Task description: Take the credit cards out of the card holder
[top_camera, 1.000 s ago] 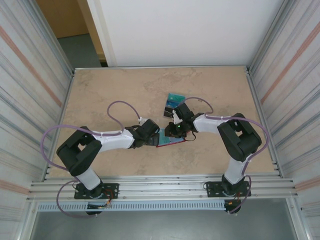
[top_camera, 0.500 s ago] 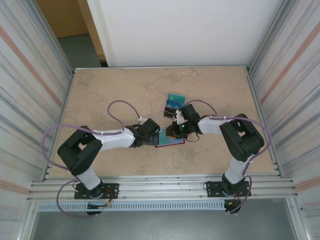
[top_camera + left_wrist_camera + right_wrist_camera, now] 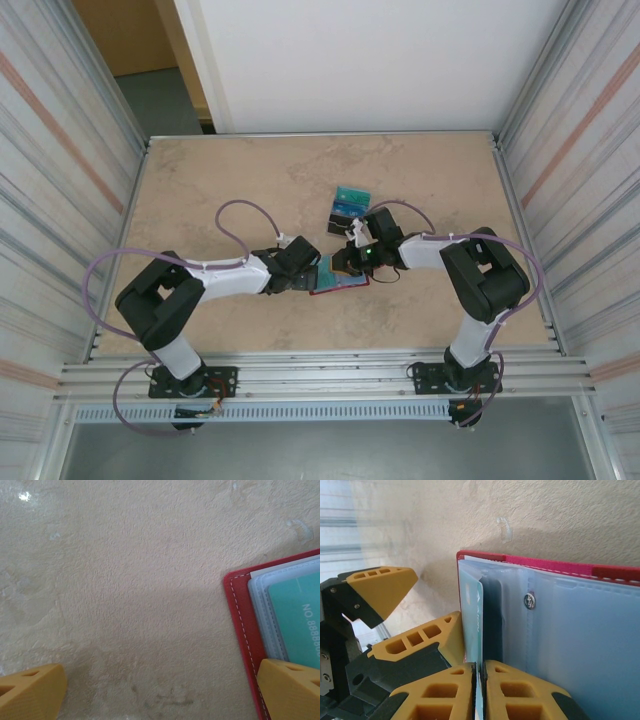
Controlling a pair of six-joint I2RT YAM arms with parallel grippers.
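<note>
L claw (image 3: pixel 161 675) wide apart: one finger on bare table left of holder (image 3: pixel 239 625), other sitting on holder's left edge, prob pinning it. Holder lies open and flat; soft, floppy pockets, so it'll likely slide if not held. R claw (image 3: pixel 480 666) pinched together on teal card (image 3: pixel 476 615) edge poking from a pocket. Card looks light, stiff, slick: grip the thin edge square, pull straight along the pocket. Loose cards (image 3: pixel 348 205) lie just beyond holder.
</note>
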